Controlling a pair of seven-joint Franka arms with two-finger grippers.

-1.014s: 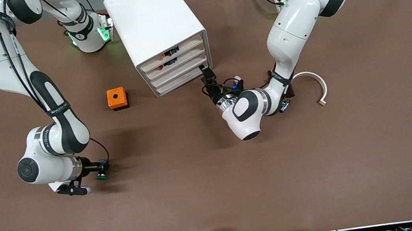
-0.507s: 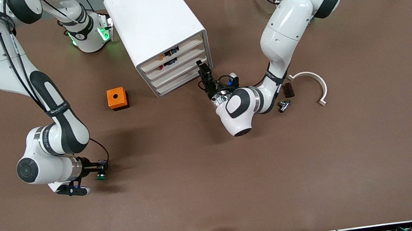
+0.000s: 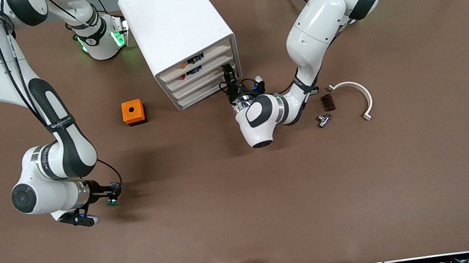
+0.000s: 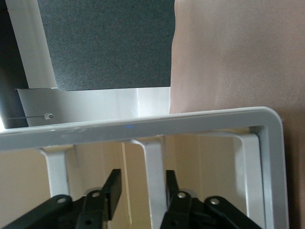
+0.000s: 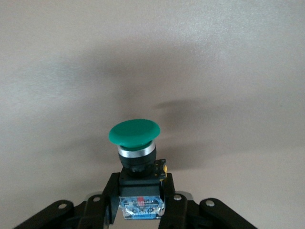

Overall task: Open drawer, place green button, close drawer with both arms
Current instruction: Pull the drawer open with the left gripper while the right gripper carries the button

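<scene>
Right gripper (image 5: 139, 202): jaws pinching button (image 5: 135, 143). Left gripper (image 4: 143, 191): jaws spread astride drawer handle (image 4: 151, 174); risk: slipping off.

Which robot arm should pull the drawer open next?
Probably the left one. The left gripper is already at the front of the drawer cabinet, fingers astride a handle. The right gripper is busy gripping the button.
</scene>
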